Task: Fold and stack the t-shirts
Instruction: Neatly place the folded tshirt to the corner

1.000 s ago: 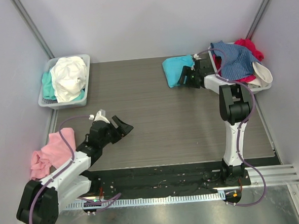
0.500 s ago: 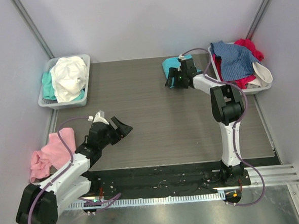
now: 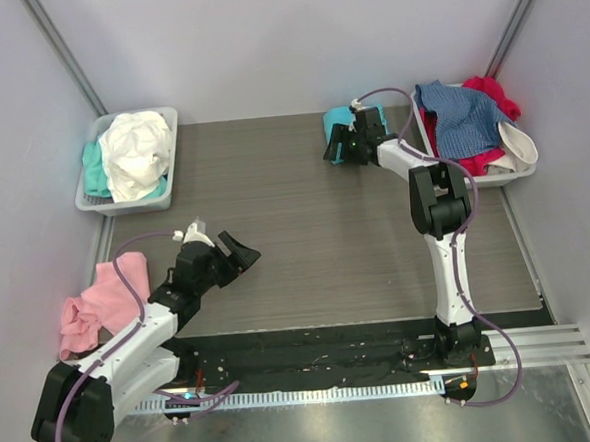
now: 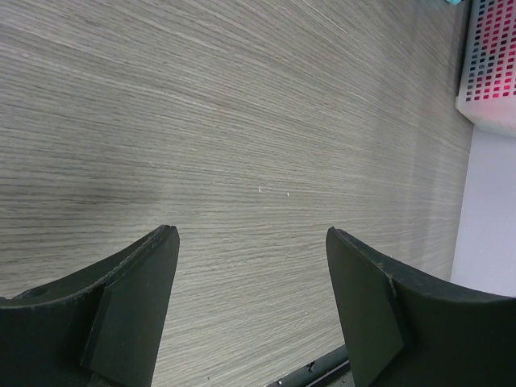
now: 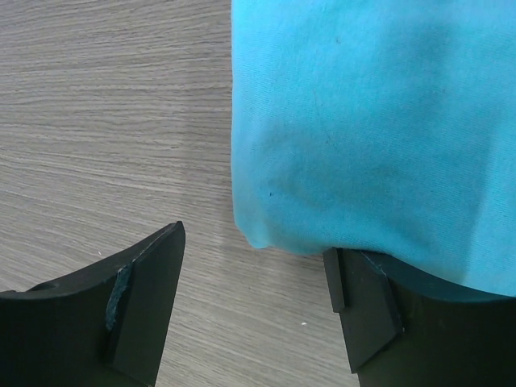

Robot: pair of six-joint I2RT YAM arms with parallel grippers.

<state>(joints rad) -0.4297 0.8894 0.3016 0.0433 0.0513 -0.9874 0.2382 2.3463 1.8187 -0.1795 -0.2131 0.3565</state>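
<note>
A: Where is the right end effector (image 5: 254,250)?

B: At the far side of the surface (image 3: 273,182), right at the turquoise t-shirt (image 5: 371,121). Its jaws stand spread. In the right wrist view the cloth drapes over the top of one finger (image 5: 363,306), while the other finger (image 5: 141,298) sits clear of it above bare wood grain. Nothing is pinched.

A: How does that shirt lie?

B: Folded into a compact rectangle on the surface, just beside the right tray (image 4: 488,113). One lower corner hangs in the gap between the jaws.

A: And the left end effector (image 4: 251,238)?

B: Spread wide too and holding nothing. It hangs low over bare surface near the front left.

A: Where are the other shirts?

B: The pink t-shirt (image 3: 104,298) is crumpled at the left edge, beside the left arm. The white t-shirt (image 3: 135,151) is heaped in the left tray (image 3: 168,117) at the far left corner, on top of the mint t-shirt (image 3: 94,171). The denim-blue t-shirt (image 3: 464,120) is piled in the right tray, with the red t-shirt (image 3: 490,94) under and behind it.

A: Any of them folded?

B: Only the turquoise one; the others are rumpled.
</note>
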